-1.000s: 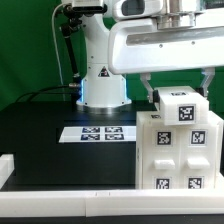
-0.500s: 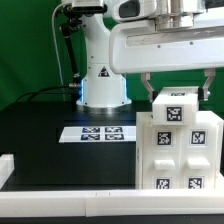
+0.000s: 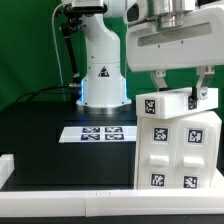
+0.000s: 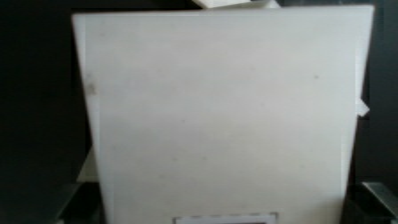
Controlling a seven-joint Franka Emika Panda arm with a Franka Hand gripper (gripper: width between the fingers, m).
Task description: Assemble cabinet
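The white cabinet (image 3: 178, 150), a boxy body with square black-and-white tags on its panels, stands at the exterior view's right on the black table. Its smaller top block (image 3: 166, 104) sits slightly skewed. My gripper (image 3: 182, 92) reaches down from above with one finger on each side of that top part, closed against it. In the wrist view the cabinet's plain white face (image 4: 214, 110) fills the frame between my dark fingers at the corners, around the gripper (image 4: 222, 205). The cabinet's far side is hidden.
The marker board (image 3: 100, 132) lies flat on the black table (image 3: 50, 150) left of the cabinet. The arm's white base (image 3: 100, 85) stands behind it. A white rail (image 3: 60, 196) runs along the front and left edges.
The gripper has turned, staying in about the same place. The cabinet's top block has turned, and its tags now face more to the left.
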